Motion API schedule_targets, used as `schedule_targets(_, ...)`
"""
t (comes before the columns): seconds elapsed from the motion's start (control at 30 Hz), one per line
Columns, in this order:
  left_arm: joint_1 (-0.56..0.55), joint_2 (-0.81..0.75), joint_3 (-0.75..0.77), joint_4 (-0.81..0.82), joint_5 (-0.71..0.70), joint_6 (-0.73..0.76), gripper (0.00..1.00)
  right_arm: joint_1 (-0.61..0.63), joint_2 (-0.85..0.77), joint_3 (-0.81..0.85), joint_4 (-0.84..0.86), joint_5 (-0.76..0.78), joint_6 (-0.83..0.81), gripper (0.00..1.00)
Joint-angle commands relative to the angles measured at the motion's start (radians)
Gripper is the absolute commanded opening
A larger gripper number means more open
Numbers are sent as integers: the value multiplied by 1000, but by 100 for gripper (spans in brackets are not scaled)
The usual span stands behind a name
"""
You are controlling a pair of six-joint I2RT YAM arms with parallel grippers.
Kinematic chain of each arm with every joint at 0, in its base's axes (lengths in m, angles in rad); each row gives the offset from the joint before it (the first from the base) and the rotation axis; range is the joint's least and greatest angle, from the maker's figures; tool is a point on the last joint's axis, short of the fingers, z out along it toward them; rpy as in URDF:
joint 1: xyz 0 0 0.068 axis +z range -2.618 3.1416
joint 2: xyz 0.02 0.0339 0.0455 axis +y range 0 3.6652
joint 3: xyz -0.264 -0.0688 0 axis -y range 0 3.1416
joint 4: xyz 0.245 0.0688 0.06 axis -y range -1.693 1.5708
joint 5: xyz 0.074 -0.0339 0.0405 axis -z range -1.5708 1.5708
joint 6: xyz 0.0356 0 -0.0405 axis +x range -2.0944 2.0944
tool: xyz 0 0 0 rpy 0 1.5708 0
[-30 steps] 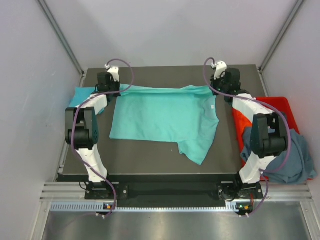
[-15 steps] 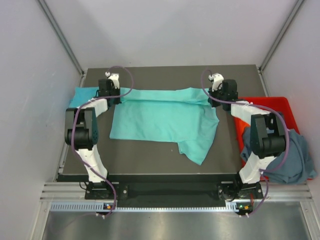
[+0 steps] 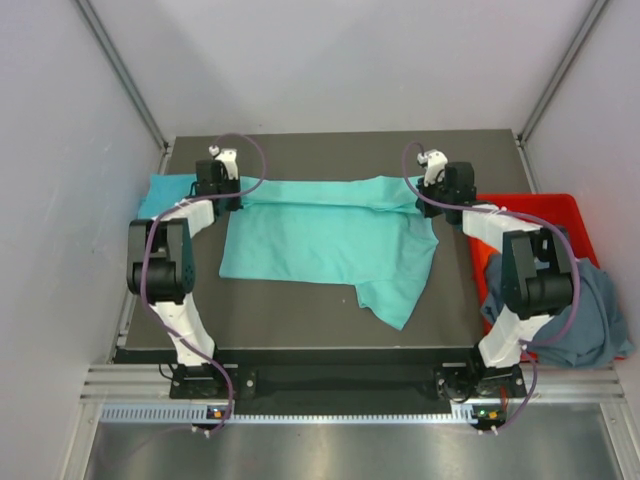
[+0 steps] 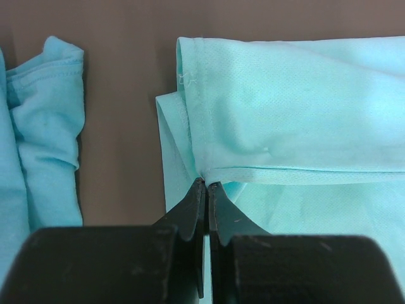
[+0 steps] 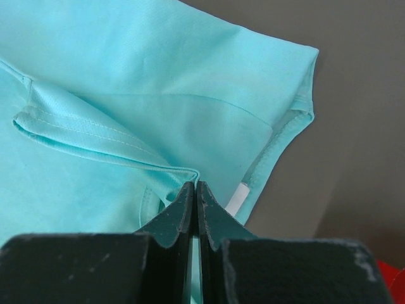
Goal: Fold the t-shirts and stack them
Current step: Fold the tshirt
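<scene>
Your mint-teal shirt lies spread across the table, its far edge doubled into a fold. The cyan-blue shirt sits folded at the left edge. The grey-blue shirt is heaped beyond the right edge.

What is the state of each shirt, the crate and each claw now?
mint t-shirt: spread out, far edge pinched at both ends.
cyan t-shirt: folded up, left of the mint one.
red crate: partly covered.
grey-blue t-shirt: crumpled over the crate.
left claw: shut on mint t-shirt.
right claw: shut on mint t-shirt.

High rear view down over table; wrist views close along fingers, same mint-teal t-shirt
</scene>
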Motion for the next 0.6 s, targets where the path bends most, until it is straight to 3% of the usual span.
schedule_targets(0.0, 11, -76, -15, 21, -4, -7, 0, 15, -69, -12, 22, -20, 7, 0)
schedule_targets(0.57, 11, -144, -43, 6, -24, 21, 0, 15, -124, -43, 11, -45, 14, 0)
